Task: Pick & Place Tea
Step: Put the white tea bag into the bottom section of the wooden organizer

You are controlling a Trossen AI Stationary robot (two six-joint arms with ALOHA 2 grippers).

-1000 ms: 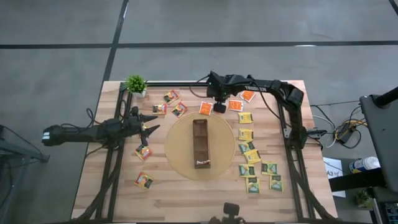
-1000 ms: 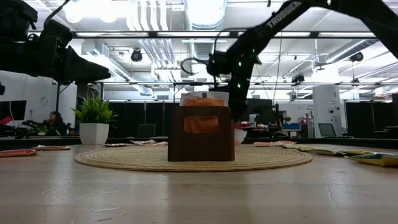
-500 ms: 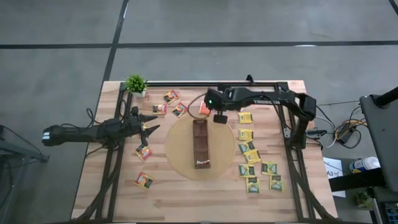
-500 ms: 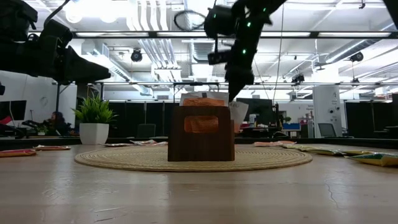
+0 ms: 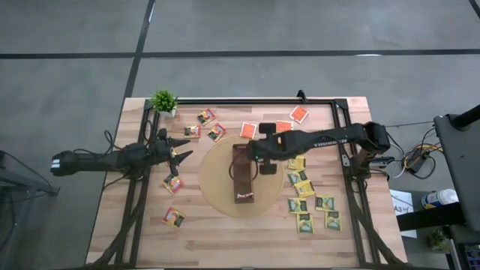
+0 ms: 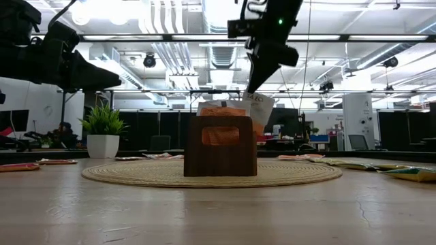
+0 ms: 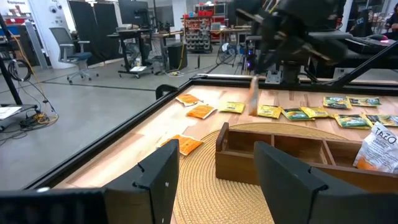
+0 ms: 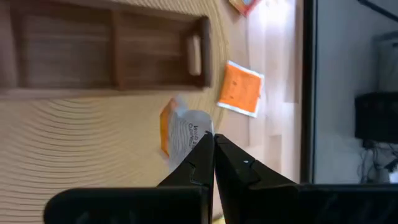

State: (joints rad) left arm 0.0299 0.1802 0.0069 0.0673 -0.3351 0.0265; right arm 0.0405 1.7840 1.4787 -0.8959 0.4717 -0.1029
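— One container only: a long brown wooden box (image 5: 242, 173) with compartments, lying on the round woven mat (image 5: 214, 184). What's in it?

— From above, a sachet shows in the end compartment nearest the camera-side edge; the other compartments look bare. In the left wrist view a white-and-orange sachet (image 7: 380, 148) sits at that end.

— And the right gripper (image 5: 259, 150)?

— Clamped on a white-and-orange tea sachet (image 8: 181, 134), hanging just beside the box's far end, above the mat.

— The left gripper (image 5: 182, 154)?

— Fingers spread, empty, off to the mat's left above the table (image 5: 225, 232).

— Anything hard to make out?

— The arm covers some of the yellow sachets (image 5: 297, 163) on the right. Loose orange sachets (image 5: 299, 114) lie near the far edge.
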